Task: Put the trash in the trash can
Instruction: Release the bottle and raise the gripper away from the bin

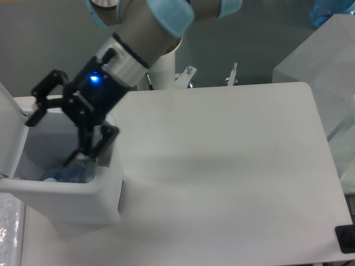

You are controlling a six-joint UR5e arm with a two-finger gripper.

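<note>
The trash can is a white bin at the table's left edge, with its lid standing open on the left. My gripper hangs over the bin's mouth, open, with nothing between its spread fingers. At the bottom of the bin lies a bluish, clear piece of trash that looks like the bottle; its label cannot be read. The paper tissue does not show.
The arm's white base post stands behind the table. A translucent box sits off the right edge. A small black object is at the lower right corner.
</note>
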